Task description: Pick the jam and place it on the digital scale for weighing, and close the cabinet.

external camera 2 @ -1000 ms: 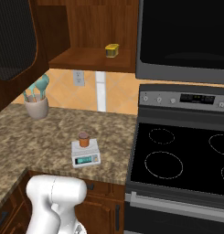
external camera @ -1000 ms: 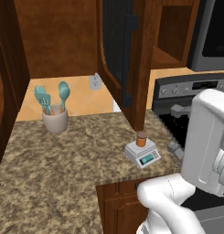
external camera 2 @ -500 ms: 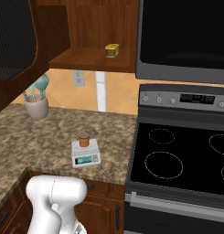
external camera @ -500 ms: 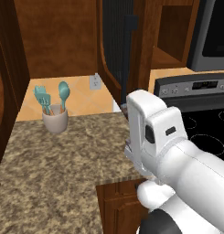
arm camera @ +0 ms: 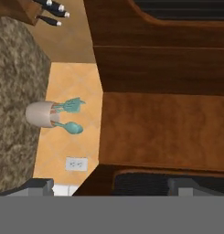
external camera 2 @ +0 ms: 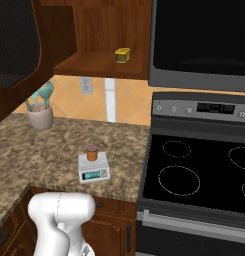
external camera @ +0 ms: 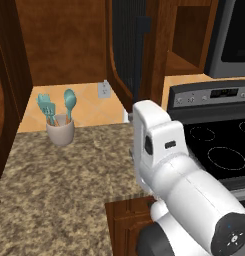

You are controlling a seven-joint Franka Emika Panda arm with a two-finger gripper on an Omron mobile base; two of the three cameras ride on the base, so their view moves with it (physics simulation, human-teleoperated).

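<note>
Right base view, lower left of centre: the jam point(external camera 2: 91, 151) stands upright on the digital scale point(external camera 2: 93, 169), which rests on the granite counter point(external camera 2: 49, 155) beside the stove point(external camera 2: 204, 172); a small yellow jar point(external camera 2: 122, 55) sits on the open shelf above. Left base view: the white arm point(external camera: 179, 175) fills the lower right, in front of the scale, and the cabinet point(external camera: 126, 47) door stands ajar at top centre. Hand view — rolled sideways — shows the utensil cup point(arm camera: 42, 114), a wall outlet point(arm camera: 77, 163) and the gripper point(arm camera: 111, 186), fingers spread wide, pinching nothing. No writing is legible.
</note>
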